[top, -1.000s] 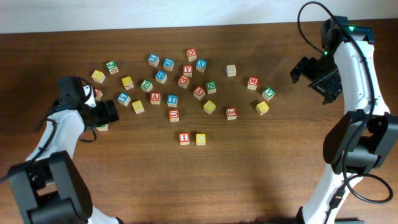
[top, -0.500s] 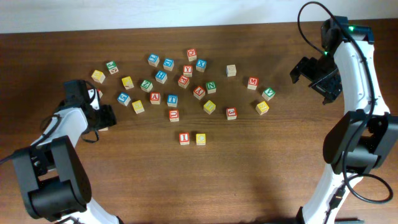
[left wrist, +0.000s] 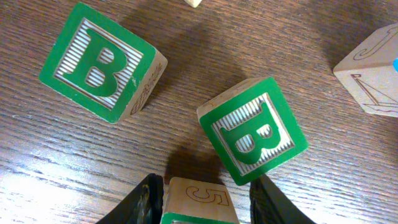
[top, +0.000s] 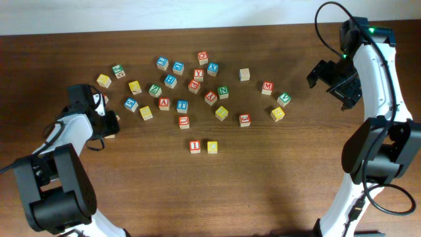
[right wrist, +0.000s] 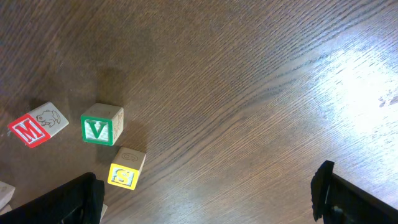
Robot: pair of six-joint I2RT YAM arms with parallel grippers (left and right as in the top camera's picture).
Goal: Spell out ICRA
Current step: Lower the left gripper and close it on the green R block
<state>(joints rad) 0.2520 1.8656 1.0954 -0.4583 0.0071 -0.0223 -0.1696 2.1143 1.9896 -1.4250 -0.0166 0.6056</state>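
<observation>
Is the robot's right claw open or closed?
Open. In the right wrist view the right gripper has its two fingers far apart at the picture's edges, with mostly bare table between them.

Pose check. The left arm (top: 69, 131) is folded low at the left edge of the surface (top: 263, 184). The left end effector (top: 110, 124) points down close to the wood, its fingers (left wrist: 148, 198) set at a narrow gap. The right arm (top: 378, 72) stands tall at the far right. The right end effector (top: 331, 82) is held high with its jaws spread wide.
</observation>
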